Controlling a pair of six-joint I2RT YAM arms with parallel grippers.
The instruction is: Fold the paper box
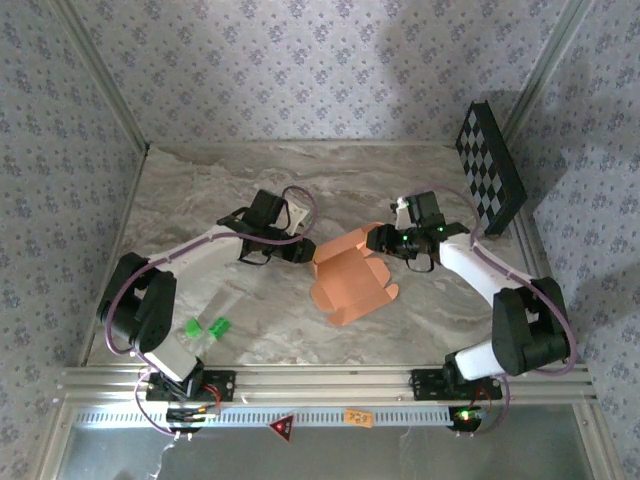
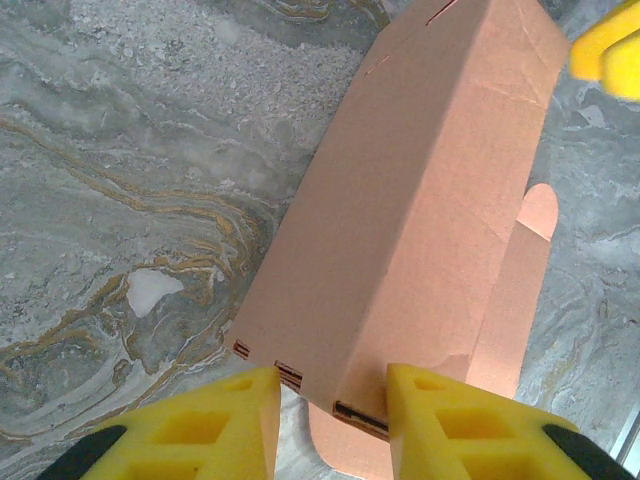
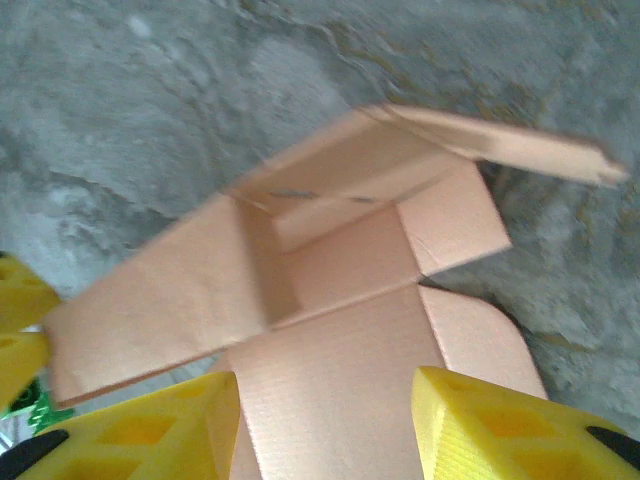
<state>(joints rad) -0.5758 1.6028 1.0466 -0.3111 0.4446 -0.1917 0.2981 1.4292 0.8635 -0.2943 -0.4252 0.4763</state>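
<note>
- Overhead, the paper box (image 1: pixel 350 282) lies half-opened near the middle of the table (image 1: pixel 230 190) with its flaps spread. The left tool (image 1: pixel 300 250) is at its left edge and the right tool (image 1: pixel 378 240) at its far right corner.
- Bare marble runs all round the box (widest on the far side, toward the papered walls). The table's near edge ends at a metal rail (image 1: pixel 320 382).
- This view gives the surroundings. A checkerboard panel (image 1: pixel 490 170) leans at the far right, and two green pieces (image 1: pixel 207 328) lie near the left arm's base. Both are well apart from the box.
- From the left wrist, the box (image 2: pixel 420 220) is a long raised panel running away from the camera. Its near end sits between the tool's yellow fingers (image 2: pixel 225 425).
- The left tool stands partly open; I cannot tell whether its pads actually press the card.
- This closer look adds dark slots along the box's near end edge and a rounded tab on its right. There is open table to the left, and the right tool's yellow fingers (image 2: pixel 610 50) in the top right corner beside the box's far end.
- From the right wrist (the picture is blurred), the box (image 3: pixel 340 270) shows its inside. It is a shallow well with low walls, one flap lifted at the top right and a broad panel spread to the left.
- Here the right tool (image 3: pixel 325 400) stands partly open. A flat panel passes between and beneath its fingers, and nothing is pinched.
- Bare table lies beyond the box's far edge.
</note>
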